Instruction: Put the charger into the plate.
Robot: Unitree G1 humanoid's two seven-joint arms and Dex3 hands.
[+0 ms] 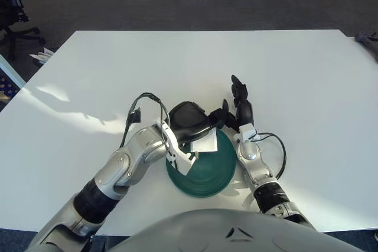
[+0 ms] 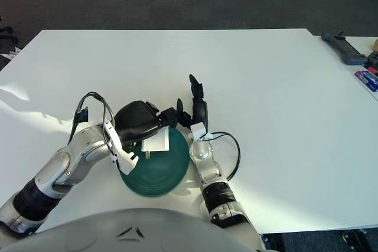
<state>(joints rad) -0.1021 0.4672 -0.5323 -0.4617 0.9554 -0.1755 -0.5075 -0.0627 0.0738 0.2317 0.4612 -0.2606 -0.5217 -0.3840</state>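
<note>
We see the left hand point(image 1: 188, 121) pinching the white charger point(image 1: 204, 142) above the green plate point(image 1: 207, 175), which sits near the table's point(image 1: 295, 75) front edge. The right hand point(image 1: 236, 110), just beside the plate's right rim, has its fingers spread and holds nothing.

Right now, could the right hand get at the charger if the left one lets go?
Probably yes. The right hand stands open at the green plate's far right rim, close beside the white charger, with only the left hand's fingers between them. The left hand holds the charger from the side over the plate, covering its top.
</note>
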